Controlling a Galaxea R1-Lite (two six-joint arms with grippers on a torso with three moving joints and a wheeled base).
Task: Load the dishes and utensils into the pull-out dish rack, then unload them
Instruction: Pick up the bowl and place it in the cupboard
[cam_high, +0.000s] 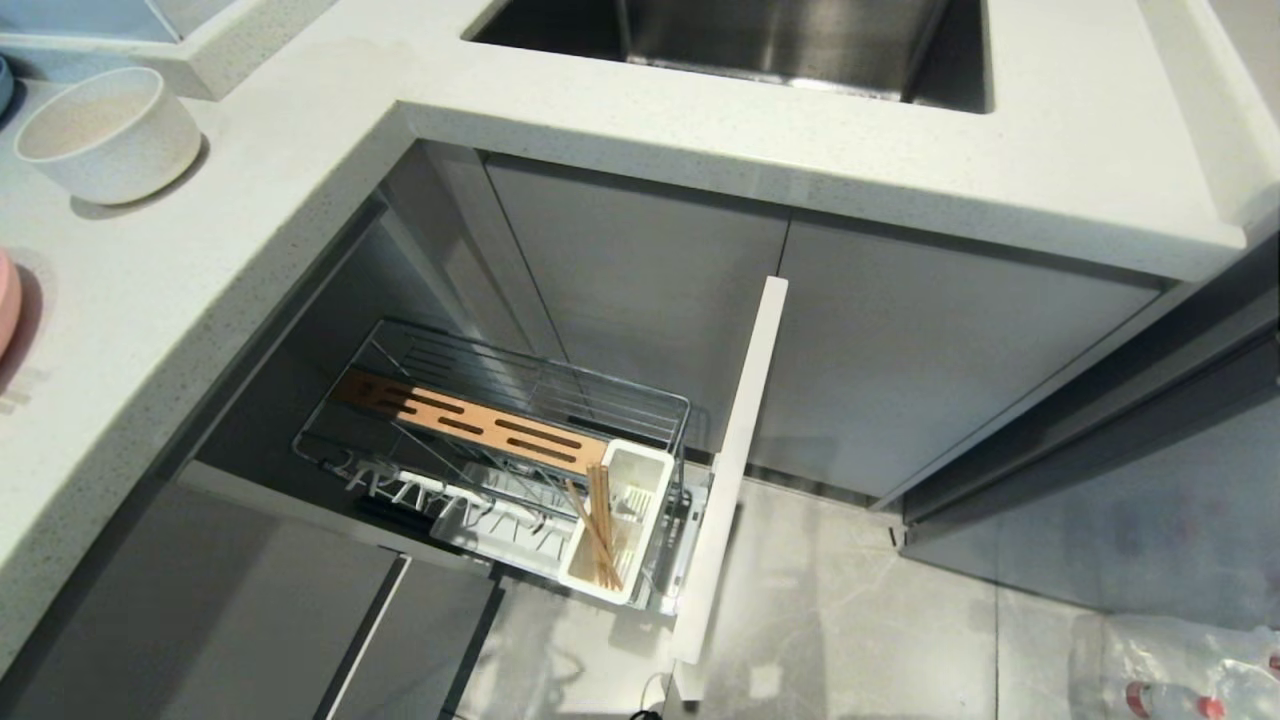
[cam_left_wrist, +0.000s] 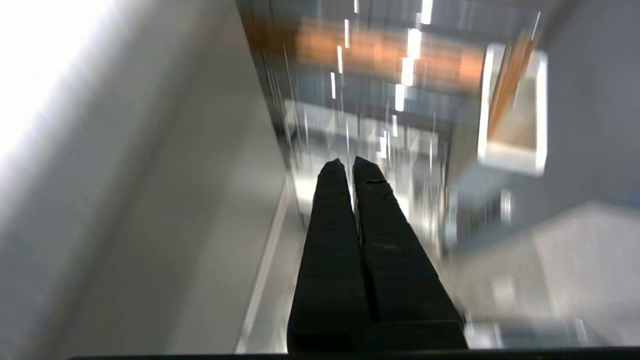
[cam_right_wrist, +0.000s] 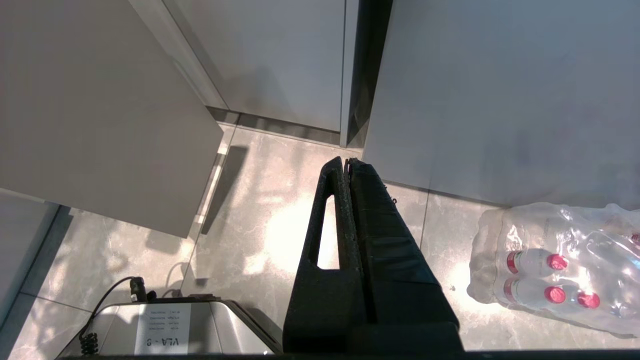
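Below the desk edge, the pull-out dish rack (cam_high: 500, 440) stands drawn out of the cabinet, its long axis running from the dark cabinet opening out toward its pale drawer front (cam_high: 735, 460). Only the chopsticks (cam_high: 600, 530) are in it, standing in the white cutlery box (cam_high: 625, 520) at the drawer-front end, leaning, tips down and tops tilted back toward the brown wooden strip (cam_high: 470, 425). Up on the desk (cam_high: 180, 300), the cream bowl (cam_high: 110, 130) sits upright near the far left corner, and a sliver of the pink plate (cam_high: 6, 300) shows at the left edge; no spoon is visible. Loading looks barely begun, or unloading nearly finished; I cannot tell which. The left gripper (cam_left_wrist: 348, 167) hangs above the rack, fingers clenched together on nothing. The right gripper (cam_right_wrist: 346, 167) hangs over the floor (cam_right_wrist: 260, 200) near a pack of bottles (cam_right_wrist: 555, 270), fingers likewise pressed together and empty.
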